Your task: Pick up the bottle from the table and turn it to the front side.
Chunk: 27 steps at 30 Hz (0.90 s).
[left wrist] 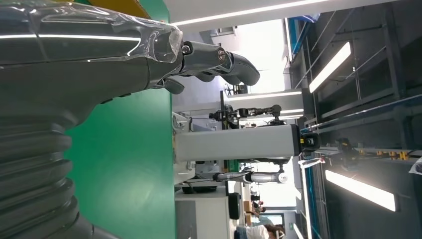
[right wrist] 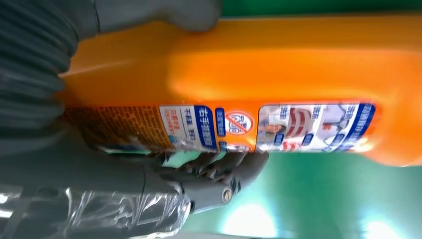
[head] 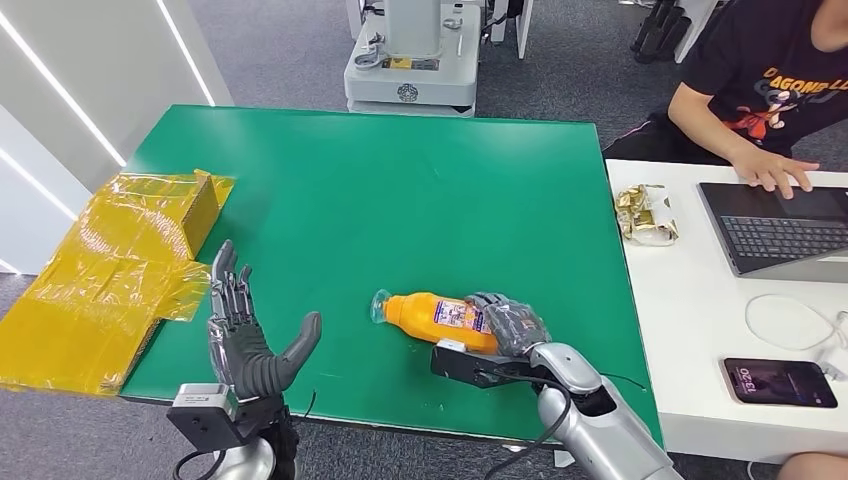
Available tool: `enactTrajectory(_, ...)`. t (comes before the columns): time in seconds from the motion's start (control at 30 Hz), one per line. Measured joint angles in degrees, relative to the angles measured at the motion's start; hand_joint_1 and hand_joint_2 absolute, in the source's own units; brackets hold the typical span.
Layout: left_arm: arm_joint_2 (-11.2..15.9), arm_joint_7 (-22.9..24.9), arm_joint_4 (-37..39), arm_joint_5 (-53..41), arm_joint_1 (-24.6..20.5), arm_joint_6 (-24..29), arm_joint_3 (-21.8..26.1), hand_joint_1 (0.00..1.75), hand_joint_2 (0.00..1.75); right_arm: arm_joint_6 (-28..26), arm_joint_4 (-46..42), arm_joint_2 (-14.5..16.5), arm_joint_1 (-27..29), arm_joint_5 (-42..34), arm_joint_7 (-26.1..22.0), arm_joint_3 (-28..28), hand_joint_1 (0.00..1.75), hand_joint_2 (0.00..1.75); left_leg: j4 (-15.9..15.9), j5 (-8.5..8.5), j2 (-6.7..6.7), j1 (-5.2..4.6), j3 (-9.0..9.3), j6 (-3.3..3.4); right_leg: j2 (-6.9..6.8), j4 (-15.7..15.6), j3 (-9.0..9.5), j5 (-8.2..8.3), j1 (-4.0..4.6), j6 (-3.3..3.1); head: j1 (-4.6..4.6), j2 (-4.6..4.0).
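Your right robot hand [head: 508, 322] already grips the base end of the bottle [head: 432, 312], which lies on its side on the table [head: 400, 190], cap pointing toward your open left robot hand [head: 245, 335].

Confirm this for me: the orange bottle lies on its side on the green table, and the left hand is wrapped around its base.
One thing is wrong: the right hand, not the left, grips the orange bottle. The head view shows it, with the left hand raised and open, apart from the bottle. The bottle does lie on its side on the green table.
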Motion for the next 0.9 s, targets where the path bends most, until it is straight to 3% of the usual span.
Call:
enactTrajectory(0.5,-0.1,-0.4,0.2,0.4,0.1,0.5,0.0,0.00,1.75,-3.2,-5.0,-0.2,4.9,-0.3,-0.7,-3.0,1.75,1.75,0.0,0.00,0.01,0.00,-0.03,0.00,0.01,0.0,-0.01,0.00,0.00,0.00,0.00,0.00)
enactTrajectory(0.7,-0.1,-1.1,0.2,0.4,0.2,1.0,0.0,0.00,1.75,-10.8,-9.2,0.4,8.7,0.5,-4.3,-4.9,1.75,1.75,0.0,0.00,-0.01,0.00,-0.10,0.00,-0.01,0.0,-0.06,0.00,0.00,0.00,-0.01,0.00)
enactTrajectory(0.9,0.0,-1.6,0.2,1.4,0.2,1.0,0.0,0.00,1.75,-19.4,-13.6,1.8,11.1,0.3,-12.1,-6.4,1.75,1.75,0.0,-0.01,-0.01,0.01,-0.10,0.00,-0.01,0.0,-0.07,-0.02,0.00,0.00,-0.01,0.00)
